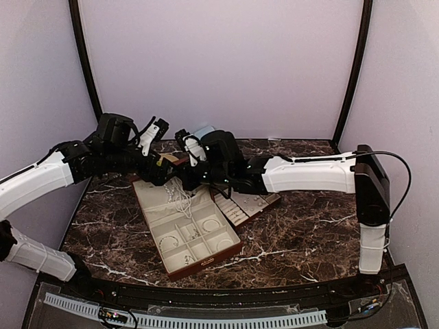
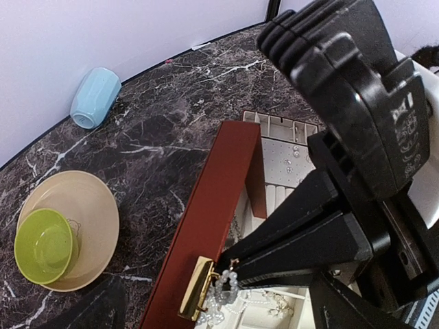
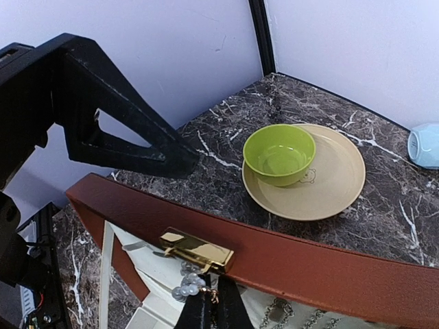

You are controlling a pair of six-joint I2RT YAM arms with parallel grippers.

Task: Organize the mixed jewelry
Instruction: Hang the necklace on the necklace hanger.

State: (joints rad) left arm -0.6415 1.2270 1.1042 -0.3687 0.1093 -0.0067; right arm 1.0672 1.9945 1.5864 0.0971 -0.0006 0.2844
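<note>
The reddish-brown case (image 1: 206, 257) lies open mid-table, and bangles (image 1: 211, 224) and small pieces rest in its cream compartments. Its raised wall carries a gold latch (image 3: 195, 250) (image 2: 195, 288). Just below the latch, my right gripper (image 3: 214, 301) (image 1: 188, 163) is shut on the clasp end of a pearl-like bead strand (image 3: 184, 291) (image 2: 225, 288). The strand trails down into the cream lining. My left gripper (image 2: 218, 298) (image 1: 159, 164) is open, its fingers wide to either side of the latch and strand, touching nothing. One left finger (image 3: 130, 140) shows above the case wall.
A beige plate (image 3: 336, 181) (image 2: 92, 205) holding a green bowl (image 3: 279, 154) (image 2: 43, 245) sits behind the case. A pale blue cup (image 2: 95, 97) (image 3: 425, 145) lies near the back wall. A cream insert tray (image 1: 245, 204) lies right of the case. Chains (image 3: 302, 319) lie in the lining.
</note>
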